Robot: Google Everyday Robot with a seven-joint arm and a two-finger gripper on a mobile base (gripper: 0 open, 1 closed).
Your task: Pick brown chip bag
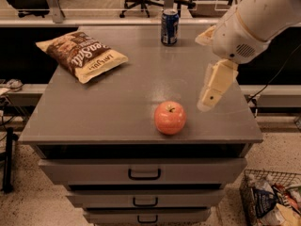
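The brown chip bag [81, 54] lies flat at the far left of the grey cabinet top [117, 102]. It is dark brown with cream ends and white lettering. My gripper [210, 93] hangs from the white arm [254, 18] over the right side of the top. It is to the right of the red apple [170, 117] and far from the bag, with nothing seen in it.
A blue soda can [170, 27] stands at the far middle edge. The cabinet has drawers with handles [144, 174] below. A wire basket [273, 199] with packets sits on the floor at lower right. Office chairs stand behind.
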